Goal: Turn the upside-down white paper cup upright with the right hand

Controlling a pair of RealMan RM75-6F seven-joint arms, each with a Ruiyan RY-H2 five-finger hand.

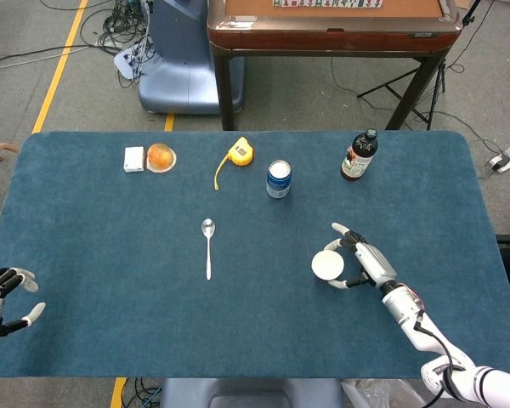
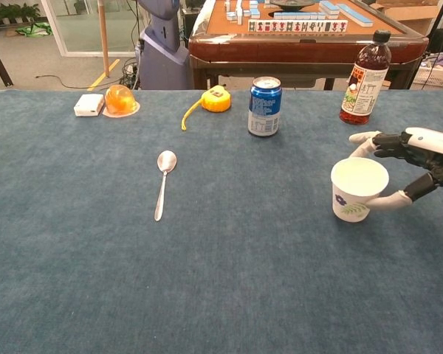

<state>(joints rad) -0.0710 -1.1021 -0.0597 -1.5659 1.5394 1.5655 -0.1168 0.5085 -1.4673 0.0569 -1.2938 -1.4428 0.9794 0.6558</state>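
Observation:
The white paper cup (image 1: pixel 328 266) (image 2: pixel 358 189) stands upright on the blue table (image 1: pixel 110 323), mouth up, a small print on its side. My right hand (image 1: pixel 365 262) (image 2: pixel 417 158) reaches in from the right and holds it: the thumb (image 2: pixel 390 199) presses the cup's near side and the fingers (image 2: pixel 363 138) curve behind its rim. My left hand (image 1: pixel 2 297) hovers over the table's near left edge with its fingers spread and nothing in it; the chest view does not show it.
A spoon (image 1: pixel 207 246) lies mid-table. Along the far side stand a blue can (image 1: pixel 278 178), a dark bottle (image 1: pixel 358 155), a yellow tape measure (image 1: pixel 240 152), an orange jelly cup (image 1: pixel 161 157) and a small white box (image 1: pixel 133 159). A wooden game table (image 1: pixel 331 30) stands beyond.

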